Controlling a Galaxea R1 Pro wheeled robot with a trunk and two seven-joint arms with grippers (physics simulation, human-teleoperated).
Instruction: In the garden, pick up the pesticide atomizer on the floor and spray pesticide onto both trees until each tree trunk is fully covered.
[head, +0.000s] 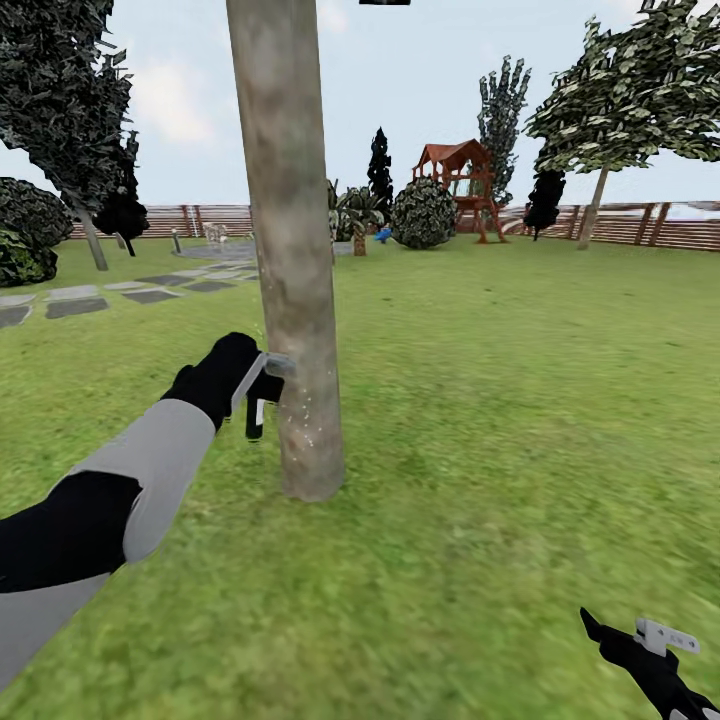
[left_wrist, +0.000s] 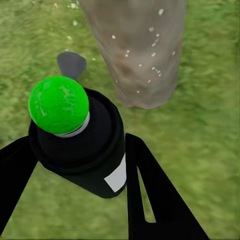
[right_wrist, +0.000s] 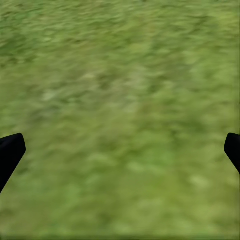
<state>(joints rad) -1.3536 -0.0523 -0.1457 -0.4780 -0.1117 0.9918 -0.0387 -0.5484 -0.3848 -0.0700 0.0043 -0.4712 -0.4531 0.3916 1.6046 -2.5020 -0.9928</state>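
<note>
We look out over a wide garden of short bright green grass (head: 480, 400), ringed at the far edge by a brown slatted wooden fence (head: 640, 225).

Directly ahead stands a thick, straight tree trunk of mottled grey-brown bark (head: 290, 250), rising out of the top of the head view. Small pale specks dot its lower bark on the side facing our left arm; in the left wrist view the same specks are scattered over the trunk (left_wrist: 142, 50).

Our left arm, grey and black, reaches forward from the lower left. Its left end effector (head: 255, 385) is closed around the small dark pesticide atomizer (head: 256, 410), held just beside the trunk, low down and on its left. In the left wrist view the two black fingers (left_wrist: 150, 195) clasp the black body of the atomizer (left_wrist: 85, 150), which bears a bright green rounded cap and a small white label.

Our right end effector (head: 640, 645) sits at the lower right corner of the head view, well apart from the trunk, over bare grass. In the right wrist view its two black fingertips (right_wrist: 10, 152) stand far apart at opposite edges, spread wide with nothing but grass (right_wrist: 120, 110) between them.

Farther off we see a second leafy tree with a thin leaning trunk (head: 620, 110) at the right, a red wooden play tower (head: 460, 180) near the fence, and grey stepping stones (head: 90, 300) at the left.
</note>
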